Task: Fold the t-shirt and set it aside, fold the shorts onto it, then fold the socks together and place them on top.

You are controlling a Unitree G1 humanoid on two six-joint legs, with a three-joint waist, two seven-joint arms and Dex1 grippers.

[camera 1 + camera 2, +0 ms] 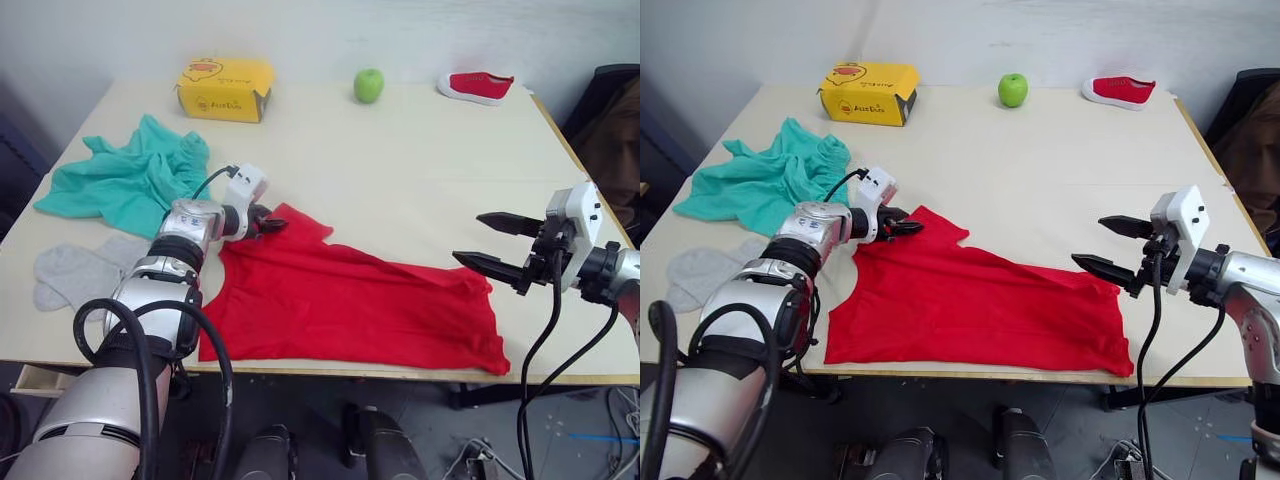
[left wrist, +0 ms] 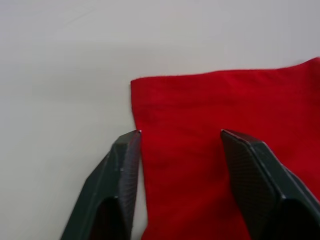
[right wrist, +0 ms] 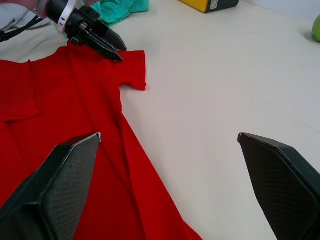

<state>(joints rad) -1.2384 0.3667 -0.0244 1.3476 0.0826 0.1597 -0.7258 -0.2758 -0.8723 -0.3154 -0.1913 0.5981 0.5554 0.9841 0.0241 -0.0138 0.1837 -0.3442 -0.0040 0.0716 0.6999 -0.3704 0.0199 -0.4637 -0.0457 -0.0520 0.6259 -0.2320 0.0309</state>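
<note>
Bright red soft fabric t-shirt [image 1: 350, 300] lies long axis left-right; left gripper [image 2: 180, 137], fingers spread, straddles its sleeve corner; right gripper [image 1: 495, 242], wide apart, hovers beside the far end.

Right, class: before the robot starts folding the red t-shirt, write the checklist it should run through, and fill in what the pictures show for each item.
1. Left gripper open, one sleeve edge of the t-shirt between its jaws: ok.
2. Right gripper open near the shirt's other end: ok, but it holds nothing yet.
3. T-shirt lying flat: not ok, it is creased and skewed.
4. Bare table beyond the shirt to fold into: ok.
5. Shorts and socks apart from the shirt: ok.
6. Whether the shirt hangs over the table's near edge: it does not.
</note>
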